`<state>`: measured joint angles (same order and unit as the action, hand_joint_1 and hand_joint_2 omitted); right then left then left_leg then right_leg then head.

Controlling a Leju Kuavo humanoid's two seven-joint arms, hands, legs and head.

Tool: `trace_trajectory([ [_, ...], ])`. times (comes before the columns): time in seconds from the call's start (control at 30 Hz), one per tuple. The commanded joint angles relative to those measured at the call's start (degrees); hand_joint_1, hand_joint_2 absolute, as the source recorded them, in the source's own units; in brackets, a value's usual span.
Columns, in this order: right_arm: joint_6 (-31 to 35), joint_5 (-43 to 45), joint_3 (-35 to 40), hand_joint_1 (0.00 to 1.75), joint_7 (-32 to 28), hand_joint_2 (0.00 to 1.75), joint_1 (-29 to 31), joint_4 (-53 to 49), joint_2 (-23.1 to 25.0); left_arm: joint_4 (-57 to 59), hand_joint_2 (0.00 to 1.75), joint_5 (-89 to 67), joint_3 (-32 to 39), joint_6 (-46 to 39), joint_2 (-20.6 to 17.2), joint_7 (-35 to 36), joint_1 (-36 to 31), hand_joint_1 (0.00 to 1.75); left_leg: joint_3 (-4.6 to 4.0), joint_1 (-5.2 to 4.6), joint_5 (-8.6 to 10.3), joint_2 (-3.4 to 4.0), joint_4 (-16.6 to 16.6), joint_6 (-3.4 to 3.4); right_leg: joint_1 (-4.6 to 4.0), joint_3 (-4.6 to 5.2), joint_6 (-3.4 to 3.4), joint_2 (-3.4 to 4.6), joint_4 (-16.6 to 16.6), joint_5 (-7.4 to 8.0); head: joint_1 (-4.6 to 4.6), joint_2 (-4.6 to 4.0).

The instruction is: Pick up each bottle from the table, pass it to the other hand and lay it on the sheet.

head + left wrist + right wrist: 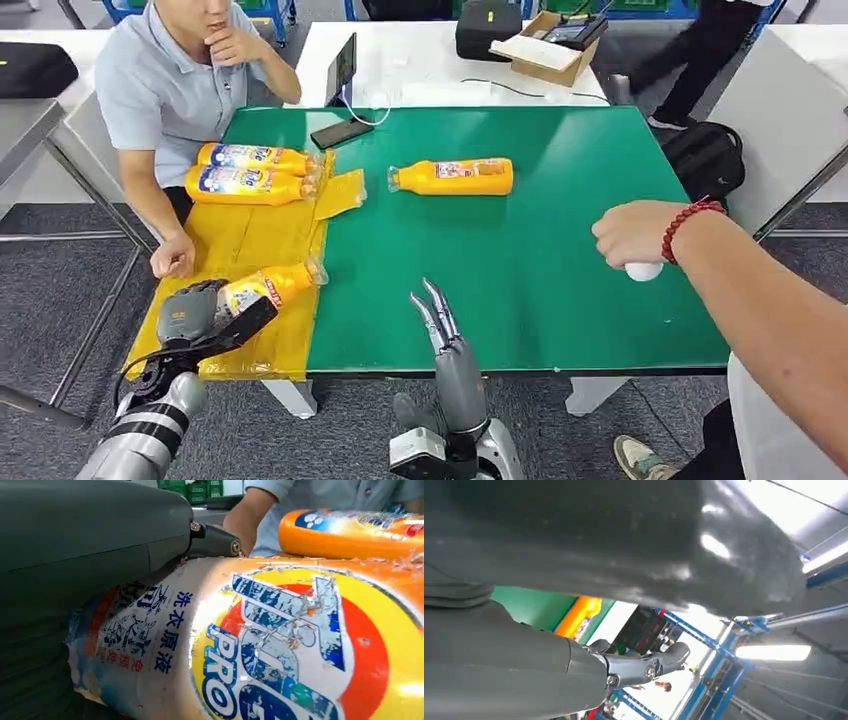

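My left hand (197, 312) grips an orange detergent bottle (270, 285) over the near part of the yellow sheet (250, 235); its label (280, 645) is close up in the left wrist view under the grey thumb (100, 535). Two more orange bottles (255, 158) (250, 185) lie side by side at the sheet's far end. Another orange bottle (452, 176) lies on its side on the green table (560, 240), with a sliver of that bottle (580, 616) in the right wrist view. My right hand (440, 320) stands open at the table's near edge, fingers straight and holding nothing.
A seated person rests a hand (172, 254) on the sheet's left edge. Another person's arm with a red bead bracelet (690, 222) reaches over the table's right side, holding a white ball (643, 270). A phone (341, 133) and a tablet (343, 68) sit at the far edge.
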<state>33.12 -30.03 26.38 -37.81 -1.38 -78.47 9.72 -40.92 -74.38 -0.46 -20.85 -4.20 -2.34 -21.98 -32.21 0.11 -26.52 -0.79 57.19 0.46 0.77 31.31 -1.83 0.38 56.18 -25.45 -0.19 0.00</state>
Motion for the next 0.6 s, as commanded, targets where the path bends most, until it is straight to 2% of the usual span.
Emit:
trace_trajectory([
  [0.03, -0.5, 2.7, -2.0, 0.00, -0.3, 0.00, 1.4, 4.4, -1.7, 15.8, 1.75, -2.7, -4.6, 3.6, 3.6, 0.5, -2.6, 1.43, -0.85, 0.04, 0.54, -0.31, 0.0, 0.03, -0.04, 0.82, 0.15, -0.31, 0.1, 0.31, -0.04, 0.00],
  [0.07, 0.0, 4.0, -3.3, 0.00, -0.8, 0.00, 1.1, 4.4, -2.3, 18.2, 1.75, -3.6, -5.9, 4.8, 5.3, 1.0, -5.8, 1.06, -1.11, 0.08, 1.11, -0.37, -0.2, -0.01, -0.09, 1.09, 0.18, -0.49, -0.1, 0.49, -0.03, 0.00],
  [0.1, -0.1, 5.0, -4.0, 0.00, -1.1, 0.00, 1.0, 4.5, -2.6, 19.5, 1.75, -4.0, -6.6, 5.8, 6.4, 1.6, -7.6, 0.93, -0.76, 0.04, 1.50, -0.77, -0.3, -0.09, -0.05, 0.67, 0.13, -0.89, 0.1, 0.27, -0.05, 0.00],
  [0.13, -0.2, 5.2, -4.2, 0.00, -1.3, 0.00, 0.9, 4.5, -2.7, 19.6, 1.75, -4.0, -6.7, 6.1, 6.8, 1.9, -8.0, 0.61, -1.03, 0.04, 1.56, -0.93, -0.3, -0.18, -0.04, 0.92, 0.14, -1.05, 0.1, 0.39, -0.07, 0.00],
  [0.17, -0.5, 5.8, -4.8, 0.00, -1.5, 0.00, 0.9, 4.9, -2.6, 20.4, 1.75, -4.3, -7.4, 7.6, 7.4, 1.9, -9.1, 0.37, -1.26, 0.08, 1.70, -1.07, -0.2, -0.14, -0.08, 1.11, 0.17, -1.25, 0.0, 0.48, -0.07, 0.00],
  [0.2, -0.7, 6.0, -5.0, 0.00, -1.6, 0.00, 1.0, 5.5, -2.6, 20.9, 1.75, -4.4, -7.7, 8.3, 7.7, 2.0, -9.4, 0.17, -1.12, 0.11, 1.71, -1.14, -0.3, -0.15, -0.11, 0.97, 0.21, -1.31, 0.0, 0.47, -0.05, 0.00],
  [0.23, -0.7, 6.0, -5.0, 0.00, -1.6, 0.00, 1.0, 5.5, -2.6, 20.9, 1.75, -4.4, -7.7, 8.3, 7.7, 2.0, -9.4, 0.09, -0.69, 0.08, 1.59, -1.43, -0.3, -0.14, -0.07, 0.42, 0.14, -1.55, 0.0, 0.31, -0.07, 0.00],
  [0.27, -1.3, 6.4, -5.0, 0.00, -1.8, 0.00, 1.3, 6.4, -2.5, 21.2, 1.75, -4.3, -7.9, 8.8, 7.9, 2.3, -9.5, 0.07, -1.27, 0.11, 1.80, -1.42, -0.2, -0.15, -0.09, 1.03, 0.10, -1.58, 0.1, 0.47, -0.05, 0.00],
  [0.37, -1.5, 6.6, -5.0, 0.00, -2.1, 0.00, 1.7, 7.2, -2.1, 21.2, 1.75, -4.1, -8.0, 8.3, 7.5, 2.0, -9.0, 0.07, -0.87, 0.07, 1.25, -1.77, 0.3, -0.21, -0.04, 0.44, 0.16, -2.08, 0.6, -0.39, -0.09, 0.00],
  [0.4, -1.5, 6.6, -5.0, 0.00, -2.1, 0.00, 1.7, 7.3, -2.1, 21.2, 1.75, -4.1, -8.0, 8.2, 7.5, 1.9, -9.0, 0.07, -1.41, 0.07, 1.46, -1.59, 0.3, -0.18, -0.03, 1.00, 0.16, -1.97, 0.6, -0.16, -0.02, 0.00],
  [0.43, -1.5, 6.6, -5.0, 0.00, -2.1, 0.00, 1.7, 7.3, -2.1, 21.2, 1.75, -4.1, -8.0, 8.2, 7.5, 1.9, -9.0, 0.07, -0.87, 0.06, 1.61, -1.70, -0.1, -0.13, -0.04, 0.38, 0.03, -2.05, 0.3, -0.14, -0.05, 0.00],
  [0.5, -1.5, 6.6, -5.0, 0.00, -2.1, 0.00, 1.7, 7.3, -2.1, 21.2, 1.75, -4.1, -8.0, 8.2, 7.5, 1.9, -9.0, 0.07, -1.56, 0.05, 1.99, -1.36, -0.3, -0.09, -0.03, 1.16, 0.01, -1.76, 0.1, 0.37, -0.09, 0.00],
  [0.53, -1.5, 6.6, -5.0, 0.00, -2.1, 0.00, 1.7, 7.3, -2.1, 21.2, 1.75, -4.1, -8.0, 8.2, 7.5, 1.9, -9.0, 0.00, -1.13, -0.04, 2.11, -1.61, -0.4, 0.00, 0.07, 0.73, -0.13, -1.98, -0.1, 0.31, -0.07, 0.00],
  [0.57, -1.7, 6.6, -5.0, 0.00, -2.1, 0.00, 1.8, 7.4, -2.1, 21.1, 1.75, -3.5, -7.8, 8.1, 7.4, 1.7, -8.9, 0.00, -1.29, 0.00, 2.36, -1.37, -0.6, 0.02, 0.05, 0.96, -0.10, -1.78, -0.3, 0.62, -0.07, 0.00],
  [0.6, -1.8, 6.4, -4.9, 0.00, -2.2, 0.00, 2.1, 7.7, -2.1, 21.0, 1.75, -3.0, -7.6, 7.7, 7.5, 1.3, -8.8, 0.00, -1.09, -0.11, 2.22, -1.63, -0.4, -0.02, 0.17, 0.69, -0.12, -2.00, 0.0, 0.40, -0.07, 0.00],
])
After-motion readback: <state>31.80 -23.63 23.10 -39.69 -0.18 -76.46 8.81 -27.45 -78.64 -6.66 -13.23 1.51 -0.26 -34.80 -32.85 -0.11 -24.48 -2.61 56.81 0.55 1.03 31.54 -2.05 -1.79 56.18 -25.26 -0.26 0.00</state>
